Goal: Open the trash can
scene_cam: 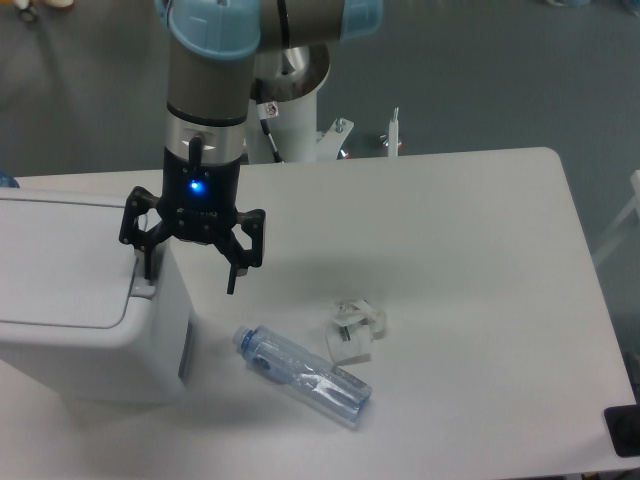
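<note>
The white boxy trash can [80, 330] stands at the left of the table, its flat lid [60, 260] down. A grey push-button [143, 289] sits on its right rim. My gripper [190, 272] hangs over that right edge with its fingers spread open and empty. The left fingertip [148, 268] is right above the button, touching or nearly touching it; I cannot tell which. The right fingertip [232, 283] hangs over the table beside the can.
A clear plastic bottle [303, 375] lies on its side on the table to the right of the can. A small crumpled clear plastic piece [355, 328] lies just beyond it. The table's right edge [590, 300] is far from the gripper.
</note>
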You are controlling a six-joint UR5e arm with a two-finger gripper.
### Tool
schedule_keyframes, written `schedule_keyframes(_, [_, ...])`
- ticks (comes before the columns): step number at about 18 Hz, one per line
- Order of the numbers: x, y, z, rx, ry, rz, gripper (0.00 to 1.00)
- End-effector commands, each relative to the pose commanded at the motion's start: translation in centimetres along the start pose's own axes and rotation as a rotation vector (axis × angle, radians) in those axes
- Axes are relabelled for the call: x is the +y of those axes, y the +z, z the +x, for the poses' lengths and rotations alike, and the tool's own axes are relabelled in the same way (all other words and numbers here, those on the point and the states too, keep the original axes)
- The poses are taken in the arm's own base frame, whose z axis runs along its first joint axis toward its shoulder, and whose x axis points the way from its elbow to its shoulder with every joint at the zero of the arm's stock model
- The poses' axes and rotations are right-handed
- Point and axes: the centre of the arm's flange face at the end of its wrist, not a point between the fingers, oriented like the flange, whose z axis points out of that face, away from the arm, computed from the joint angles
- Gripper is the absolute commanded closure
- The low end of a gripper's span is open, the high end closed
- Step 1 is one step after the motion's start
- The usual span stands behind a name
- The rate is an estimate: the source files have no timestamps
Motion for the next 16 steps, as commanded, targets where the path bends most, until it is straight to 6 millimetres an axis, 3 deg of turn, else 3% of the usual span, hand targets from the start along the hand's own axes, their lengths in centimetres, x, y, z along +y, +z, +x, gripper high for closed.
schedule_keyframes(6, [-0.1, -0.1, 0.0, -0.001, -0.001, 0.003, 0.00])
schedule_keyframes(11, [-1.1, -1.5, 0.1, -0.008, 0.002, 0.038, 0.00])
schedule_keyframes(16, [-2.2, -2.3, -3.0, -0.039, -0.021, 0.061, 0.00])
